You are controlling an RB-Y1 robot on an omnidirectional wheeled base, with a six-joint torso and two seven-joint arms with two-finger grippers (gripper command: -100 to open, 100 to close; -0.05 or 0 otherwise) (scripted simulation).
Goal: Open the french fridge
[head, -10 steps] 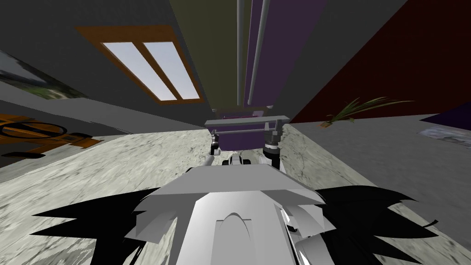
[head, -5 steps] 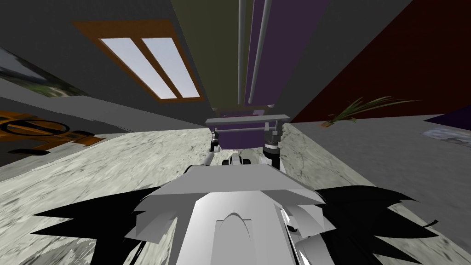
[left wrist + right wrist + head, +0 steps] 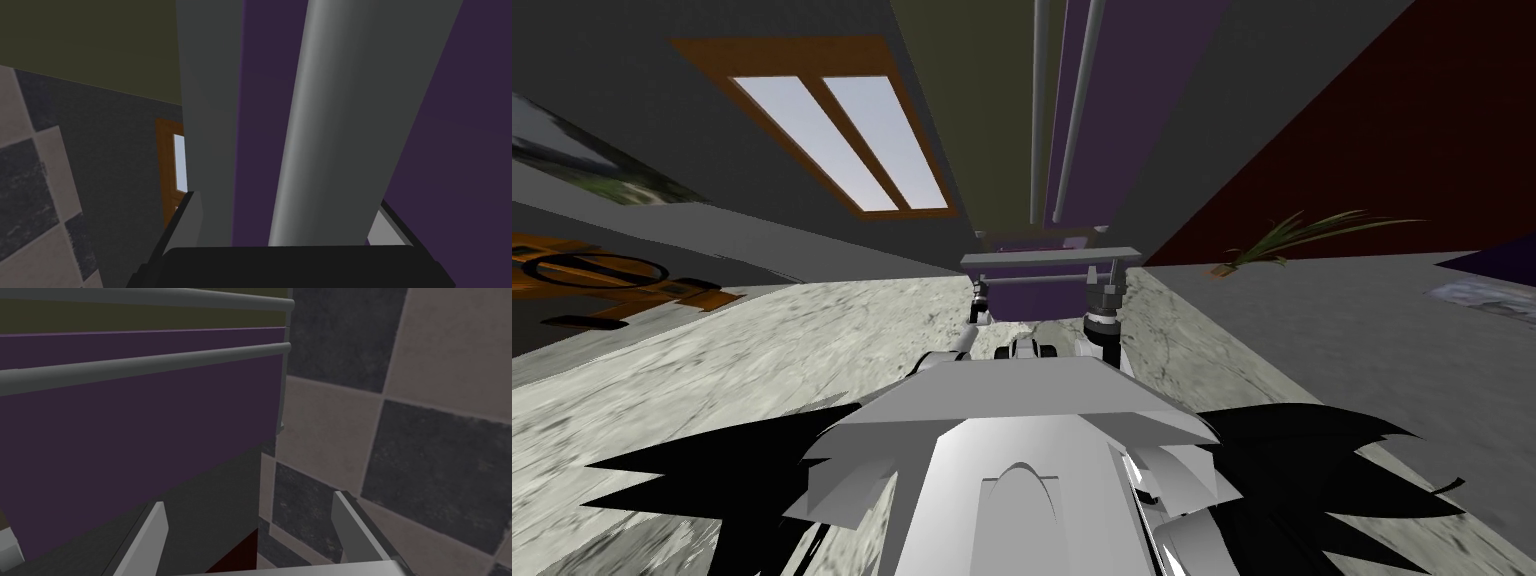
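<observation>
Directly ahead of the torso, close up, stands the fridge (image 3: 1112, 60). Its olive door (image 3: 982, 100) and purple door (image 3: 1152, 100) meet at the centre, and both are judged closed. The step in hand appears to be taking hold of the lower purple drawer's handle (image 3: 325, 125), the lighter grey bar; the drawer's grey top edge, darker, runs just beside it. To do this well, note that the drawer presumably slides out, so the pull should run straight back. The bar should sit deep between the fingers before they close, gripped squarely across its width. The left tool (image 3: 289, 200) is spread and straddles that bar near its left end; whether it touches cannot be told. The right tool (image 3: 248, 498), also spread and holding nothing, hangs off the purple door's outer edge. The fridge fronts the robot. Each door handle's long axis runs upright, parallel to the door seam; the drawer handle's runs level.
</observation>
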